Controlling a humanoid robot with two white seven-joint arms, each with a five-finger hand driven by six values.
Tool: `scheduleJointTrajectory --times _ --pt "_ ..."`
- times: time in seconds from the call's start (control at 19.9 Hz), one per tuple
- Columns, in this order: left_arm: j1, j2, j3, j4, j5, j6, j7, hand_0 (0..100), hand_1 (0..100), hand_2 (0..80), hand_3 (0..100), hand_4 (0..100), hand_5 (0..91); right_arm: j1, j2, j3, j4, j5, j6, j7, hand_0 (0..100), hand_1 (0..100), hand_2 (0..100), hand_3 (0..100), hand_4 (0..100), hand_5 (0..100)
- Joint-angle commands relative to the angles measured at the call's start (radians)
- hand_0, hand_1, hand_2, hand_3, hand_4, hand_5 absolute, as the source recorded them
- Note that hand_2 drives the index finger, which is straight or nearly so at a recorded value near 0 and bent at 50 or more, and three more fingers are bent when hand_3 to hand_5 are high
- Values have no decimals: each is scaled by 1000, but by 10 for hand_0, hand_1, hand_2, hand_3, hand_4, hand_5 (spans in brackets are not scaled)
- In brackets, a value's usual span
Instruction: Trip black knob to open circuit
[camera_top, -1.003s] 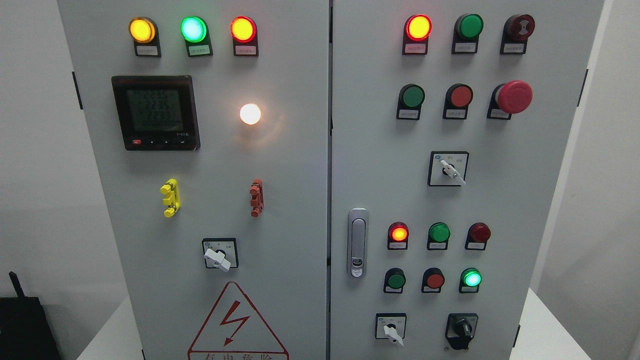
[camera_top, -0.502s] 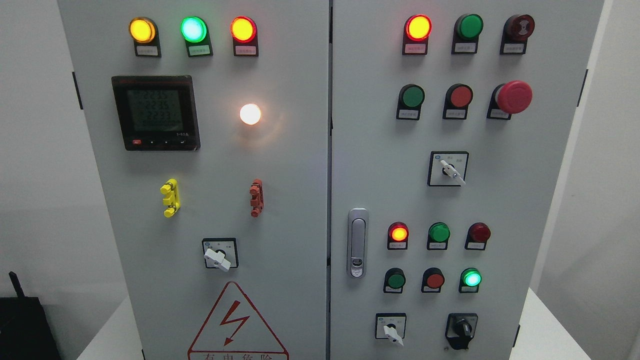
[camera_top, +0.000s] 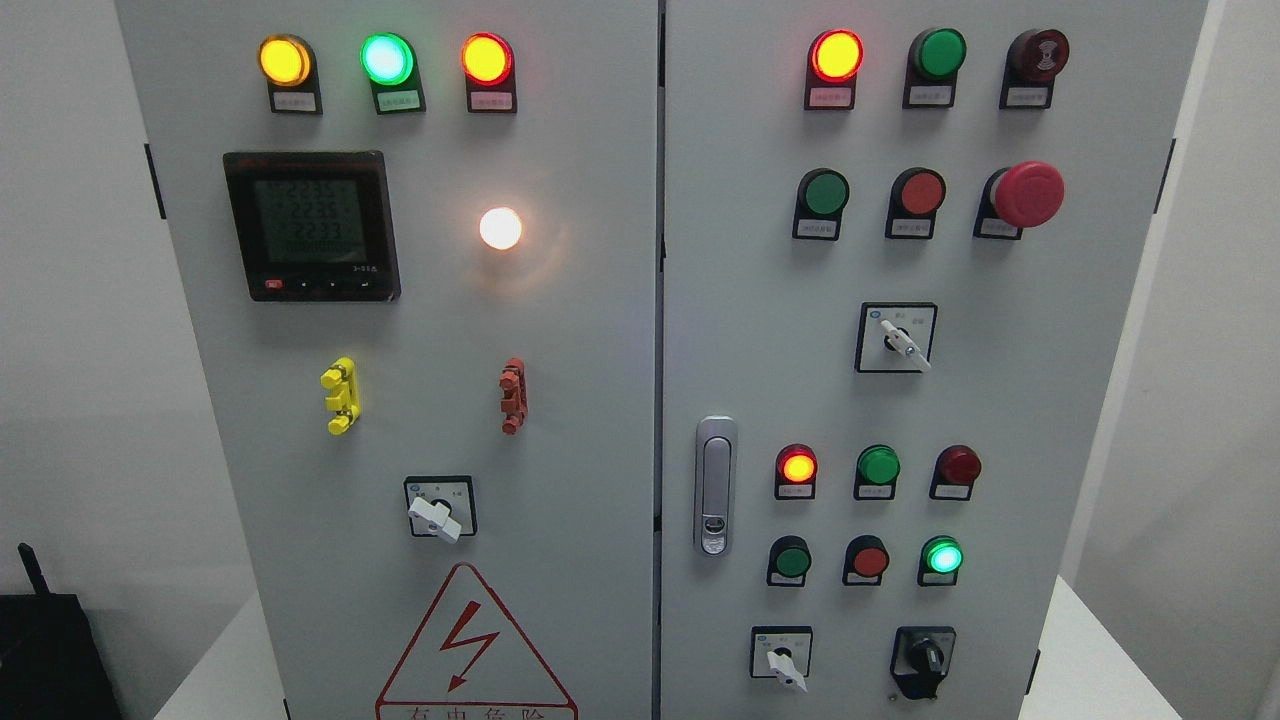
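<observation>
Grey cabinet (camera_top: 560, 400) fills the view; no fingers visible, their state unknowable. Black knob (camera_top: 927, 655) stands upright, its base partly cropped.

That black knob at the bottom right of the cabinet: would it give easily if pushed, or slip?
The black rotary knob sits on a square black plate fixed to the grey metal cabinet door, so it probably only turns, not lifts. Its raised bar likely gives grip. It looks like smooth plastic, so perhaps slightly slippery.

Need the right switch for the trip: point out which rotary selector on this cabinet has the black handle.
It is the black knob at the bottom right of the right door. The other three selectors, such as the one beside it, have white handles.
</observation>
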Motion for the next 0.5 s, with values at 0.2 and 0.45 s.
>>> scheduleJointTrajectory --times 0.2,0.45 --pt "0 0 0 0 -23 4 0 120 389 0 0 0 0 5 1 -12 -4 -35 0 0 0 0 0 0 0 0" --pt "0 0 0 0 -23 4 0 120 389 0 0 0 0 8 1 -12 -6 -35 0 0 0 0 0 0 0 0"
